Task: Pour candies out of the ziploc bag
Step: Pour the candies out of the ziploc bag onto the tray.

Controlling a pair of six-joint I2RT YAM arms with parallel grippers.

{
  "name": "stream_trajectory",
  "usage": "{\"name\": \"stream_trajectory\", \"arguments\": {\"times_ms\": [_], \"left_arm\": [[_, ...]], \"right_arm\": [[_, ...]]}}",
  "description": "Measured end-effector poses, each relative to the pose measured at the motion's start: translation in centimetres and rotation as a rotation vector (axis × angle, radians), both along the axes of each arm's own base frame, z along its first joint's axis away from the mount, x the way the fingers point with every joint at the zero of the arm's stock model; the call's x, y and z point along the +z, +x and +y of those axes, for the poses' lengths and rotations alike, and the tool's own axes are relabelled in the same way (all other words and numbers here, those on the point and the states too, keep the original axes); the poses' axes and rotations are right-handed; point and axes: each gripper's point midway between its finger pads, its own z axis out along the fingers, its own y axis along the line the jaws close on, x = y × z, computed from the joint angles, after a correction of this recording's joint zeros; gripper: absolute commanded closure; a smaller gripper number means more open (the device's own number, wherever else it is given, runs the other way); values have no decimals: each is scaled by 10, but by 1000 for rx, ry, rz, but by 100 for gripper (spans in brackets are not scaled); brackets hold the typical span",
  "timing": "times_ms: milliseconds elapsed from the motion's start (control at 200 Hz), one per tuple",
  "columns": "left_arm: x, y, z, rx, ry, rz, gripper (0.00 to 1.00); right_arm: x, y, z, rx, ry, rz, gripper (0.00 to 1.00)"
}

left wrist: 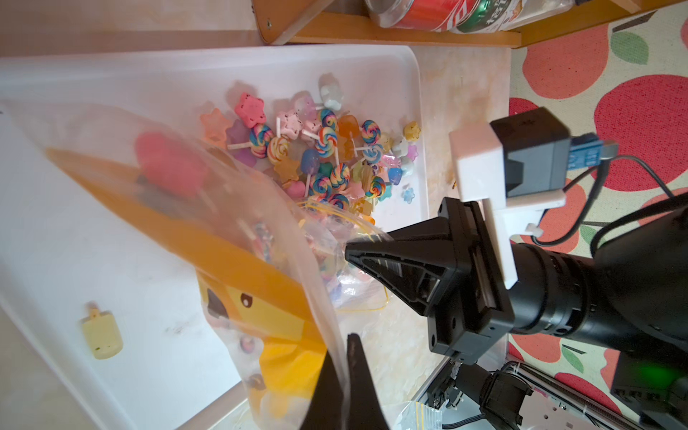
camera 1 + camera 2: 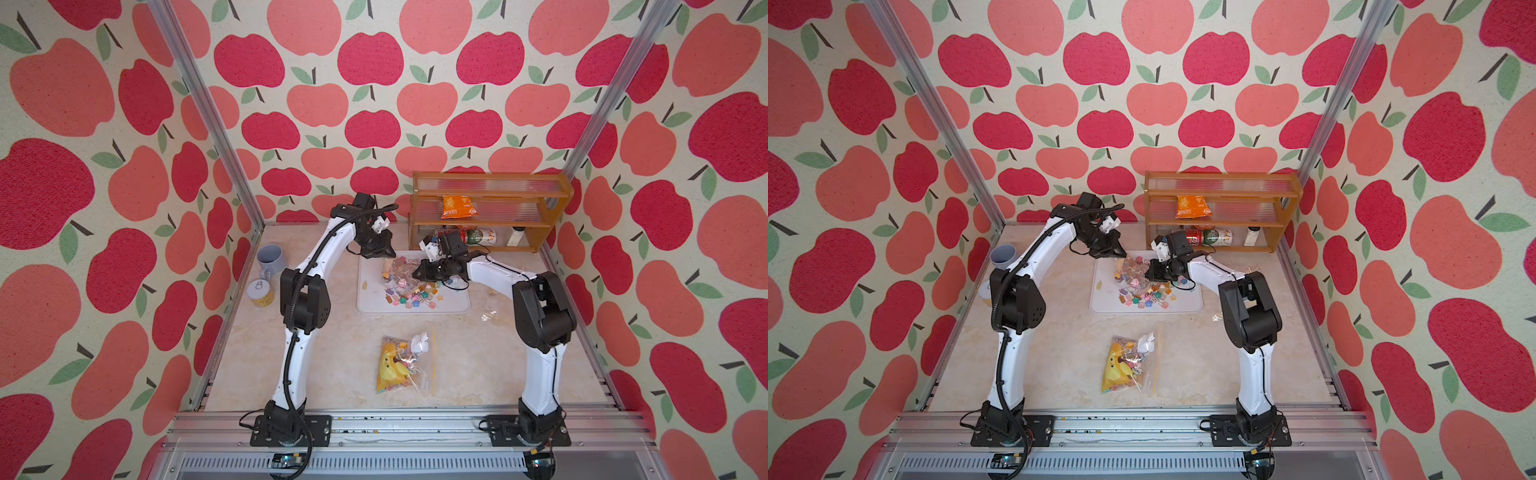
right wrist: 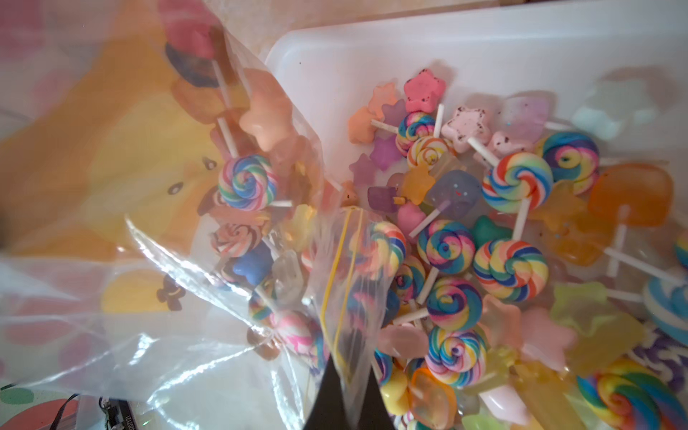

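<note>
A clear ziploc bag [image 2: 398, 266] [image 2: 1133, 266] hangs tilted over the white tray [image 2: 374, 305] in both top views. My left gripper [image 1: 344, 346] [image 2: 390, 252] is shut on one edge of the bag [image 1: 260, 231]. My right gripper [image 3: 348, 368] [image 2: 415, 274] is shut on its yellow-lined zip edge [image 3: 342, 260]. Candies [image 3: 502, 223] [image 1: 327, 149] [image 2: 409, 295] lie heaped on the tray: swirl lollipops, stars, jellies. More candies and a large yellow item with a face [image 1: 238, 298] sit inside the bag.
A second bag [image 2: 397, 365] with a yellow toy lies near the table's front. A wooden shelf [image 2: 490, 193] at the back right holds an orange snack packet [image 2: 457, 206] and cans [image 2: 478, 236]. A grey mug [image 2: 270, 257] and a tin [image 2: 261, 293] stand at the left.
</note>
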Motion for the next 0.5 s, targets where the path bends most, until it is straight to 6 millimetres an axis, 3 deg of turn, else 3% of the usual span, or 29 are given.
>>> {"name": "stream_trajectory", "arguments": {"times_ms": [235,500], "left_arm": [[5,0,-7,-5,-22,-7,100],[33,6,-13,2,-66,-62,100]], "right_arm": [[-5,7,-17,-40,10,2,100],[0,15,-27,-70,45,-5,100]]}}
